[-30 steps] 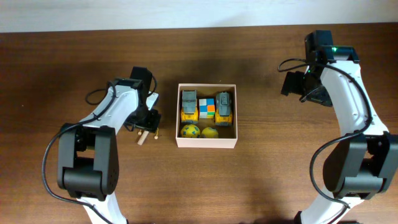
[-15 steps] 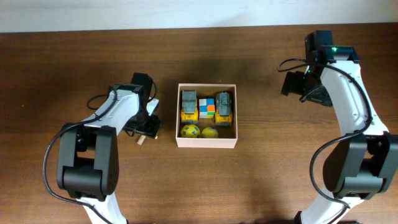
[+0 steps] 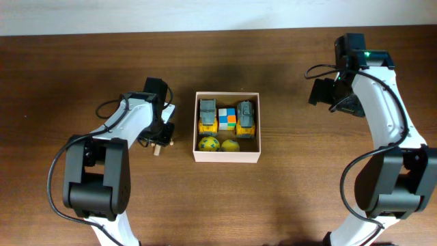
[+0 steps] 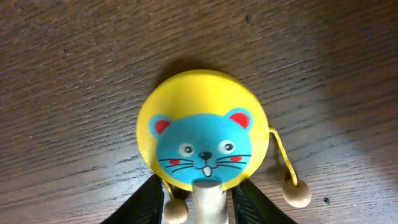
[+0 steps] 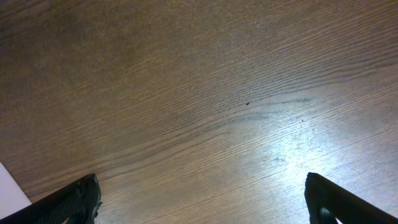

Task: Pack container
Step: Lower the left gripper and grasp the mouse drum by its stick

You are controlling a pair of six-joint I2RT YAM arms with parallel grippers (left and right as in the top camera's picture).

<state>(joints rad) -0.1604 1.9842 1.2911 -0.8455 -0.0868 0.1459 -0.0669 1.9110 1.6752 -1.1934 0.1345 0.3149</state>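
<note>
The container (image 3: 226,156), a square white-walled box, sits mid-table. It holds two yellow-and-grey toy trucks, a colour cube and two yellow-green balls. My left gripper (image 3: 161,137) is just left of it, low over a small yellow drum toy (image 4: 202,140) with a blue mouse face. In the left wrist view its fingers (image 4: 199,202) are closing in around the toy's wooden handle, with a bead beside it. Only the handle tip (image 3: 156,150) and beads show from overhead. My right gripper (image 3: 321,92) is open wide and empty over bare table (image 5: 202,199), far right of the container.
The toy's second string bead (image 4: 296,193) lies on the wood to the right of the handle. A white strip runs along the table's far edge (image 3: 205,14). A white corner (image 5: 9,193) shows at the left edge of the right wrist view.
My left gripper has been closing over the drum toy and hides all but its handle tip and beads. The right arm has not moved.
</note>
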